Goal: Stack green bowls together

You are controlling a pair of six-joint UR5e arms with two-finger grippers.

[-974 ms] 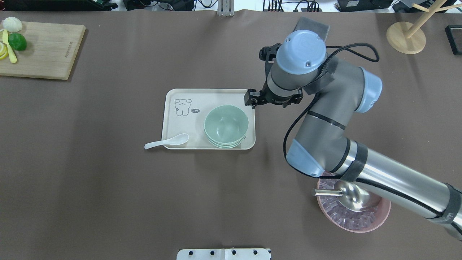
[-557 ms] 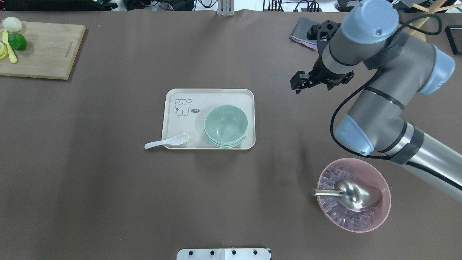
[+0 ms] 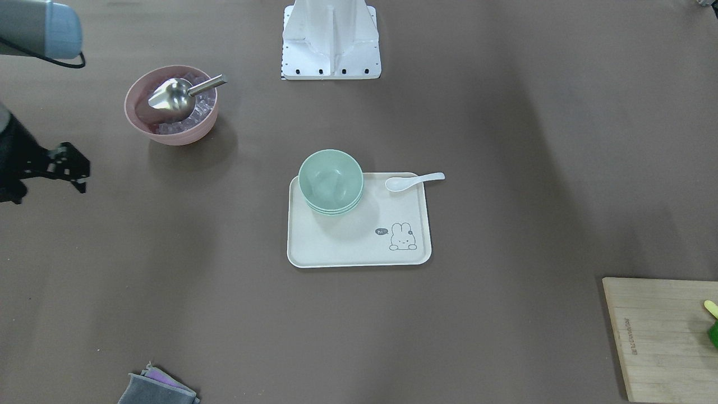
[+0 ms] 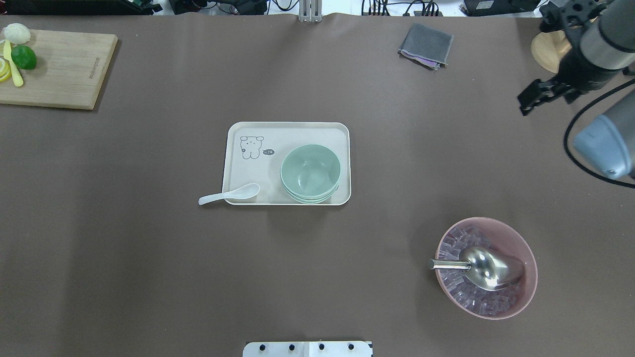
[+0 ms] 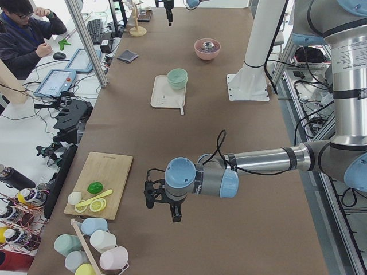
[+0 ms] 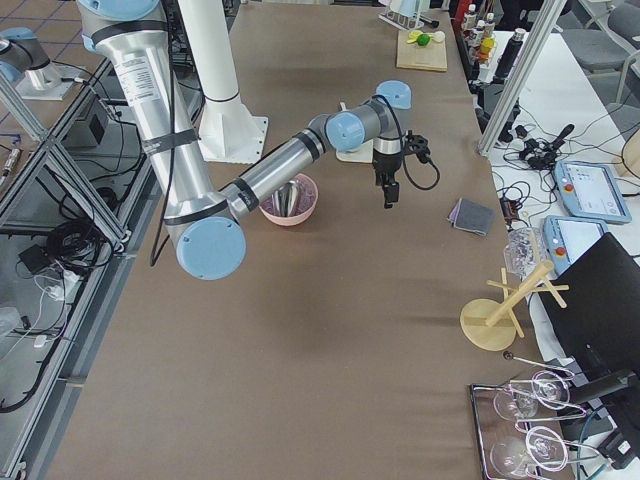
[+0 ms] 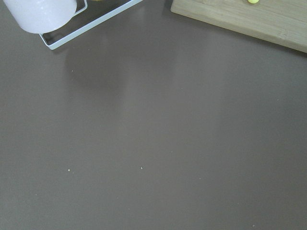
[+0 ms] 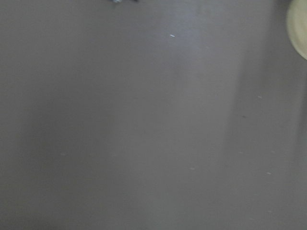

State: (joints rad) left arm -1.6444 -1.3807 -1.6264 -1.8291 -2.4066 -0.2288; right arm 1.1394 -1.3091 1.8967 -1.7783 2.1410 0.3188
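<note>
The green bowls (image 4: 310, 173) sit nested in one stack on the right half of a cream tray (image 4: 287, 133); the front-facing view shows the same stack (image 3: 330, 179) on the tray (image 3: 348, 247). My right gripper (image 4: 527, 103) hangs far off to the right of the tray, above bare table. It is open and holds nothing, as the front-facing view (image 3: 76, 168) also shows. My left gripper (image 5: 163, 211) appears only in the exterior left view, high over the table near the wooden board. It is open.
A white spoon (image 4: 229, 193) lies over the tray's front-left edge. A pink bowl (image 4: 521, 297) with ice and a metal scoop stands front right. A grey cloth (image 4: 425, 45) and a wooden stand (image 4: 558, 52) are at the back right, a cutting board (image 4: 59, 69) back left.
My right arm has swung away from the tray's right side to the far right of the table. The stacked bowls, tray and spoon have not moved.
</note>
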